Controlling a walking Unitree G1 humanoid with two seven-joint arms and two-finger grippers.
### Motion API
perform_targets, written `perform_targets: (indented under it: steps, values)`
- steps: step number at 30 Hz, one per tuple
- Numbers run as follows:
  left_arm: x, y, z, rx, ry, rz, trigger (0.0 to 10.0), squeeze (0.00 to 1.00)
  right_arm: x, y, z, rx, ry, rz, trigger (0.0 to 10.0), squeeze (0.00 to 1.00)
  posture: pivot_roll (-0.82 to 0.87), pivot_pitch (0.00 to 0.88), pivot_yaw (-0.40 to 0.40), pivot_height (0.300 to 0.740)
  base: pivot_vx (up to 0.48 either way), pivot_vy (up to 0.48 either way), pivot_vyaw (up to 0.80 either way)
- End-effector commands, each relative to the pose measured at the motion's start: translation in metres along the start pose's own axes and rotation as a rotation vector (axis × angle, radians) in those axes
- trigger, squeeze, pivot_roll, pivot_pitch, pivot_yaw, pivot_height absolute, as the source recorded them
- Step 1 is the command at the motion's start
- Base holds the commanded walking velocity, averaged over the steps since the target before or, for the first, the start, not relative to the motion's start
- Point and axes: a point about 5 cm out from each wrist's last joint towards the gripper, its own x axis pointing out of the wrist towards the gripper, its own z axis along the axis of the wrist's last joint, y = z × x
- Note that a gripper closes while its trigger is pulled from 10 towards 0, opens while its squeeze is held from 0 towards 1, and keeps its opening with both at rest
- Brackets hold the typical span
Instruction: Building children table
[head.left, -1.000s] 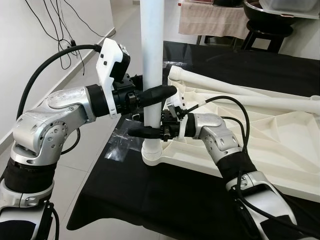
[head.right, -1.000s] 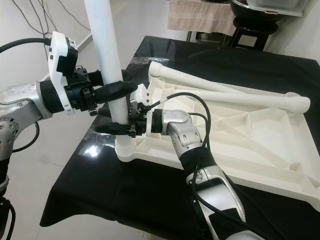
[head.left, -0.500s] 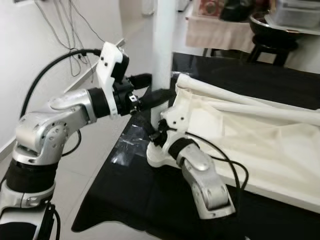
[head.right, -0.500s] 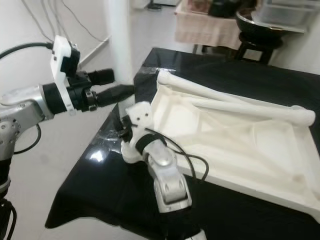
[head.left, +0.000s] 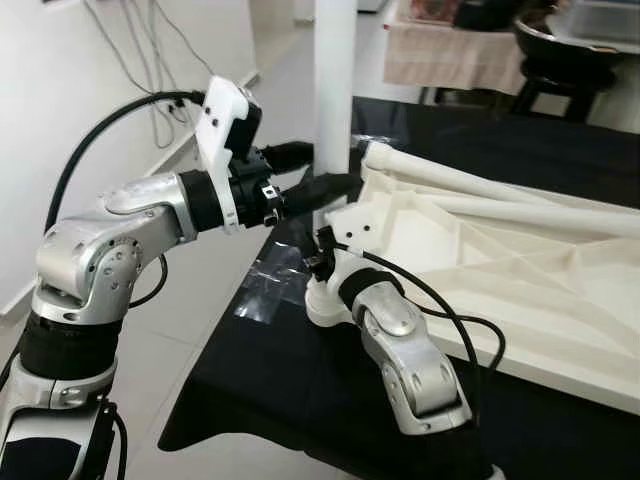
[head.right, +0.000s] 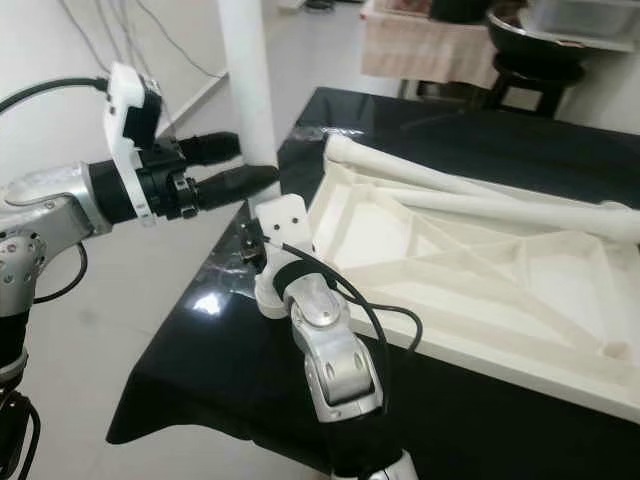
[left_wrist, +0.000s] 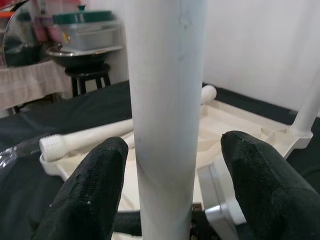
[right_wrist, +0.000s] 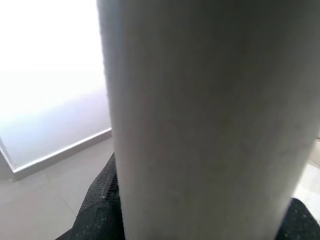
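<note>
A white table leg (head.left: 335, 90) stands upright in the corner socket (head.left: 322, 305) of the upturned white table top (head.left: 520, 270). My left gripper (head.left: 318, 172) is open, one black finger (left_wrist: 95, 190) on each side of the leg with a gap on one side. Low on the same leg, my right gripper (head.left: 318, 262) is shut on it, mostly hidden behind its white wrist block (head.right: 283, 222); its fingers (right_wrist: 100, 200) press the leg's sides. Two loose white legs (head.left: 470, 185) lie across the table top.
The table top rests on a black-covered table (head.left: 300, 400) whose left edge drops to the tiled floor (head.left: 190, 330). A dark stool with a bowl (head.left: 560, 40) and a draped table stand behind. Cables (head.left: 150, 70) hang on the left wall.
My left gripper has let go of the leg and stands open around it. My right forearm has swung round, elbow towards the camera, still holding the leg low. The head view has shifted.
</note>
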Motion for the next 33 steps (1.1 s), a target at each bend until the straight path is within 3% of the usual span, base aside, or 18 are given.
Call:
perform_targets:
  steps: [1,11,33]
  values:
    - [-0.001,-0.001,-0.006,-0.005,0.044,-0.007,10.0,0.00,-0.006,0.011,-0.036,0.087,0.190,-0.045,0.0,0.00,0.11,0.175,-0.013,0.740,0.000,0.000,0.00]
    - [0.003,0.000,-0.010,-0.013,0.056,-0.029,10.0,0.00,-0.007,0.016,-0.034,0.116,0.161,-0.030,0.0,0.00,0.10,0.178,-0.003,0.740,0.000,0.000,0.00]
    - [-0.009,-0.010,-0.019,-0.041,0.042,-0.010,10.0,0.00,-0.026,0.010,-0.045,0.148,0.172,-0.133,0.0,0.00,0.11,0.173,-0.015,0.740,0.000,0.000,0.00]
